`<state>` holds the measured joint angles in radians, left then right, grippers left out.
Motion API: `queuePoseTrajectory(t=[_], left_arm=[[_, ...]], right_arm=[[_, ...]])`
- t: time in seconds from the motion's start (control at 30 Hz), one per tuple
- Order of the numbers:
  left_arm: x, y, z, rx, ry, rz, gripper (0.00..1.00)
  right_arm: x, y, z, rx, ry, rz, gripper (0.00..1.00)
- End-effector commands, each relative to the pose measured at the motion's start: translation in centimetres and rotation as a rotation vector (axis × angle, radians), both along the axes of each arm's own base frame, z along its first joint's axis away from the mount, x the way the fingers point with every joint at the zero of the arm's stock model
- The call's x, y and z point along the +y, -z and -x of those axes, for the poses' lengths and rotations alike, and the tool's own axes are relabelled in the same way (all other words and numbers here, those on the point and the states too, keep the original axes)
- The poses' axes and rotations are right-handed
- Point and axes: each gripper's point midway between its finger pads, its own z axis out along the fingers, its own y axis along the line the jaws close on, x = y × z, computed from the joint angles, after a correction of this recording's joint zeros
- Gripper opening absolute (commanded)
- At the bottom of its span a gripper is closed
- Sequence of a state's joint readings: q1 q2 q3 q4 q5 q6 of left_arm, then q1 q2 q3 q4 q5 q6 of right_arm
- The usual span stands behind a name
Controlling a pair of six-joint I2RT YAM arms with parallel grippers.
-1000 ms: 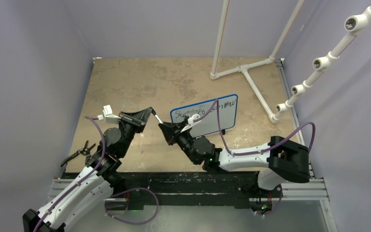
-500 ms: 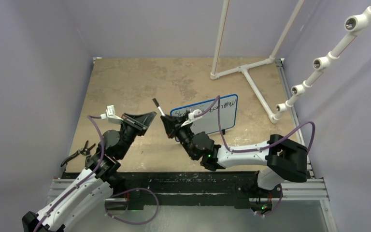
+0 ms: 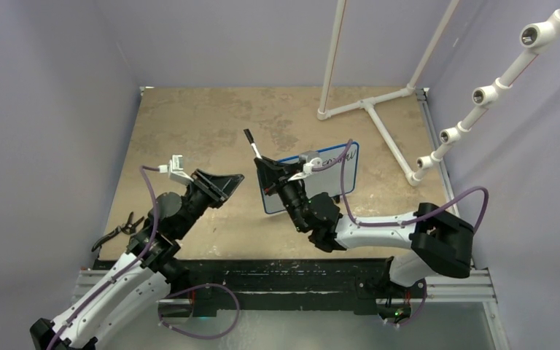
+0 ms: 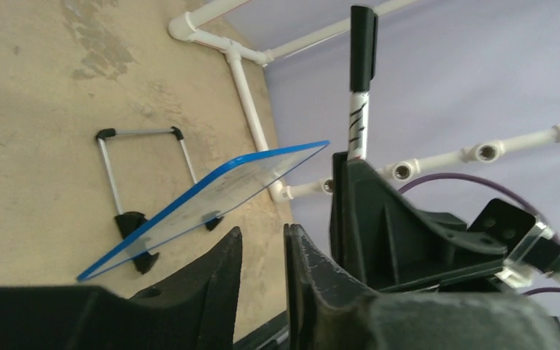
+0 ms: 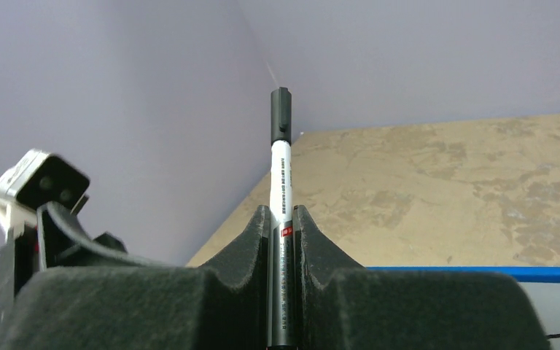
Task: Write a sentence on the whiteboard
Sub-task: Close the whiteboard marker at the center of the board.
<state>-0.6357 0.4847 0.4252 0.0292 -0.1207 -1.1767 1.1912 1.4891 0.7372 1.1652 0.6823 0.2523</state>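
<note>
Marker up in my right claw, left claw free beside it.

My left claw (image 3: 235, 179) hangs with its fingers a narrow gap apart and nothing between them, I judge because the marker needs only one grip. Just to its right, my right claw (image 3: 264, 168) is clamped on the marker (image 3: 254, 146), cap (image 5: 281, 113) upward and clear of the whiteboard (image 3: 329, 184), which stands tilted just behind this claw. My arm hides most of the sentence. Count: two claws, one marker, one cap, one whiteboard, two black feet (image 4: 133, 222).
</note>
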Motion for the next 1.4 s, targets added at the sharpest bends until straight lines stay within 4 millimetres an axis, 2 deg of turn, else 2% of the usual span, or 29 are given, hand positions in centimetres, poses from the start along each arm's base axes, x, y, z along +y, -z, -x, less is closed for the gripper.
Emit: queuePoseTrajectory(t=[0.0, 0.1, 0.17, 0.27, 0.37, 0.5, 0.67, 0.87, 1.03, 1.1, 1.2, 1.27, 1.37], left_arm=[[-0.6, -6.2, 0.5, -0.181, 0.061, -0.083, 0.38], [-1.2, -8.8, 0.7, -0.264, 0.1, -0.136, 0.58], [-2.2, -10.4, 1.0, -0.327, 0.157, -0.155, 0.66], [-3.8, -13.0, 1.7, -0.428, 0.243, -0.151, 0.7], [-4.7, -14.5, 2.5, -0.502, 0.305, -0.145, 0.73], [-5.0, -15.6, 2.9, -0.554, 0.331, -0.14, 0.74], [-5.1, -16.6, 3.4, -0.59, 0.344, -0.121, 0.74], [-4.9, -17.8, 4.1, -0.625, 0.349, -0.097, 0.65], [-4.8, -17.6, 4.1, -0.615, 0.347, -0.094, 0.49], [-4.8, -17.4, 4.1, -0.607, 0.347, -0.094, 0.39], [-5.0, -17.1, 4.0, -0.6, 0.357, -0.085, 0.13], [-5.3, -16.7, 4.1, -0.585, 0.377, -0.07, 0.0], [-5.7, -15.8, 4.1, -0.562, 0.398, -0.052, 0.0]], right_arm=[[-1.2, -4.8, 2.3, -0.145, -0.083, -0.064, 0.0], [-1.7, -5.8, 4.1, -0.186, -0.165, -0.06, 0.0], [-1.8, -6.2, 5.5, -0.221, -0.236, -0.046, 0.0], [-1.8, -6.1, 7.7, -0.232, -0.352, -0.029, 0.0], [-2.5, -6.5, 9.4, -0.236, -0.429, -0.05, 0.0], [-3.1, -7.1, 10.7, -0.24, -0.489, -0.053, 0.0], [-3.5, -7.1, 11.2, -0.249, -0.503, -0.018, 0.0], [-3.7, -6.6, 11.2, -0.229, -0.502, -0.006, 0.0], [-3.8, -6.7, 11.4, -0.23, -0.51, -0.02, 0.0], [-3.8, -6.8, 11.4, -0.233, -0.512, -0.023, 0.0], [-3.8, -6.8, 11.4, -0.235, -0.511, -0.027, 0.0], [-4.0, -6.8, 11.4, -0.237, -0.503, -0.034, 0.0], [-4.4, -7.2, 11.2, -0.255, -0.481, -0.06, 0.0]])
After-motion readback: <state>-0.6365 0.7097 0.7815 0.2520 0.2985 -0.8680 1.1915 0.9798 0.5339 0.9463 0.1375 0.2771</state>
